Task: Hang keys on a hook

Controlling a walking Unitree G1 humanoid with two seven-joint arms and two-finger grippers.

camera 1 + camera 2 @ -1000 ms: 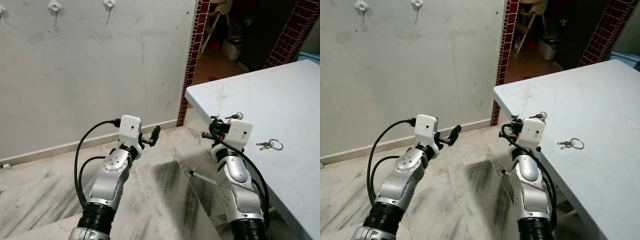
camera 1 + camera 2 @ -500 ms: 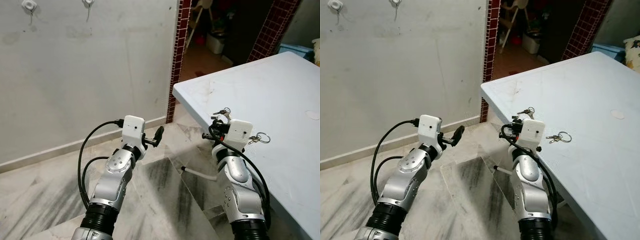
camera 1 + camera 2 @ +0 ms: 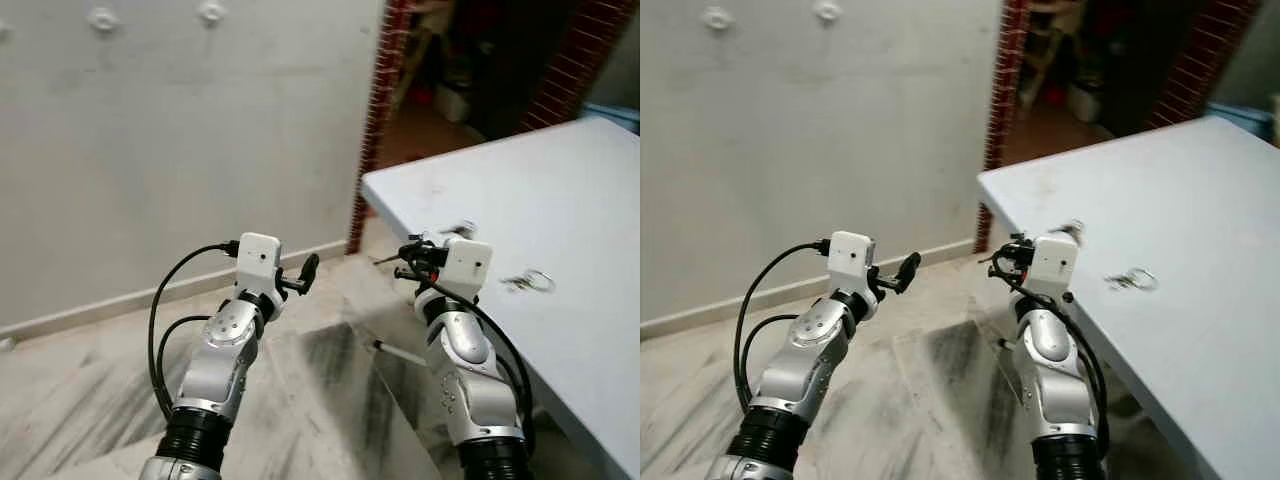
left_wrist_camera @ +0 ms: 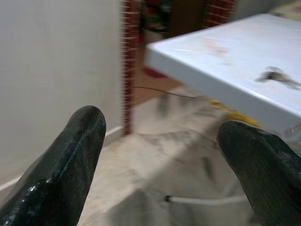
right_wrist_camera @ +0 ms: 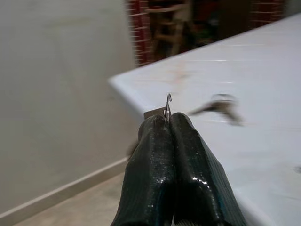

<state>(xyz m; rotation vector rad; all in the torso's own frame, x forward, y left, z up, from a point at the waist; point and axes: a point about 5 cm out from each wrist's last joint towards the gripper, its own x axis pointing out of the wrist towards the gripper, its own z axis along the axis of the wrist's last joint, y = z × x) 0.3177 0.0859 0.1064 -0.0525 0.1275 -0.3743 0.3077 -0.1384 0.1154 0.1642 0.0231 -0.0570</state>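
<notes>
My right gripper (image 5: 168,117) is shut on a thin metal key ring (image 5: 168,101) that pokes out above its tips. It hovers beside the near corner of the pale blue table (image 3: 560,190), seen as the right gripper (image 3: 398,265) in the left eye view. Two more key bunches lie on the table, one (image 3: 460,230) just past that wrist and one (image 3: 525,281) further right. My left gripper (image 4: 164,155) is open and empty, held over the floor to the left. White wall hooks (image 3: 211,12) sit high on the grey wall.
A doorway framed in red-brown tiles (image 3: 385,80) opens between the wall and the table. A white table leg (image 3: 400,352) slants above the marble floor (image 3: 90,400) below my arms. The wall (image 3: 150,150) stands ahead on the left.
The whole picture has swung and is now blurred, so the camera moved. Both arms keep the same pose, and the right gripper stays shut.
</notes>
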